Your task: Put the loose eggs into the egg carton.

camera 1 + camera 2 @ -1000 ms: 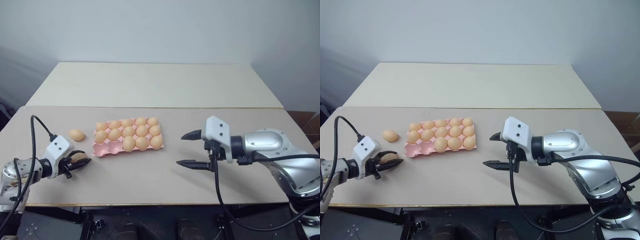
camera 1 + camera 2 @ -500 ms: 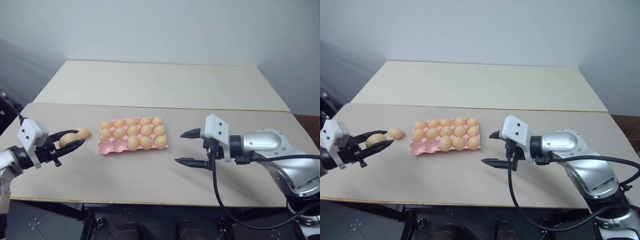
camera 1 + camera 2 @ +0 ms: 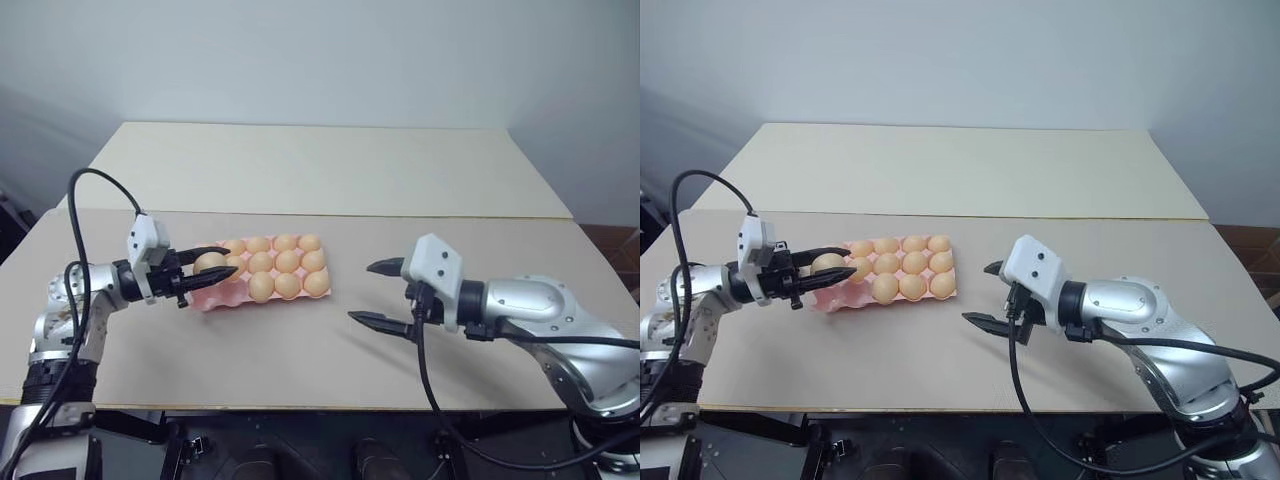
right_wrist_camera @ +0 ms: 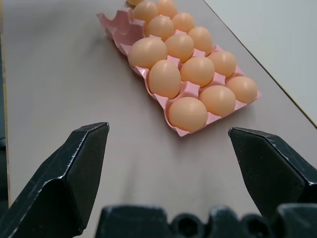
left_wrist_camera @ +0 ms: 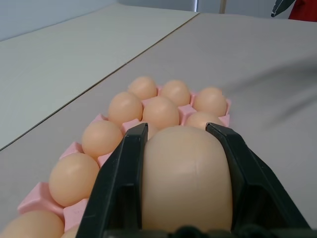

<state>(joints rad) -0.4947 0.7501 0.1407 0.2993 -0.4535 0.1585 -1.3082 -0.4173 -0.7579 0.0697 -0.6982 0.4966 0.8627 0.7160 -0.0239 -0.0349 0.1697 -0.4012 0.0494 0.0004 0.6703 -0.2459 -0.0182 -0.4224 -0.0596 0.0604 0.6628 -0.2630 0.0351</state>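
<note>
The pink egg carton [image 3: 226,297] lies left of centre on the grey-beige table, with eggs [image 3: 288,285] in most of its cups and bare cups at its front left [image 4: 115,26]. My left gripper [image 3: 212,266] is shut on one pale orange loose egg [image 5: 185,173], pointing level towards the carton. It holds the egg just above the carton's left end. My right gripper [image 3: 360,291] hangs open and empty above the table, to the right of the carton, its fingers [image 4: 81,163] spread wide towards it.
A second, cream table [image 3: 320,165] adjoins the far side of the grey-beige one [image 3: 300,350]. The near table's front edge runs just below both arms. A black cable [image 3: 90,190] loops above my left forearm.
My left gripper has risen and swung right with the egg, from the table's left side to the carton's left end. The right gripper has kept its place, still open.
</note>
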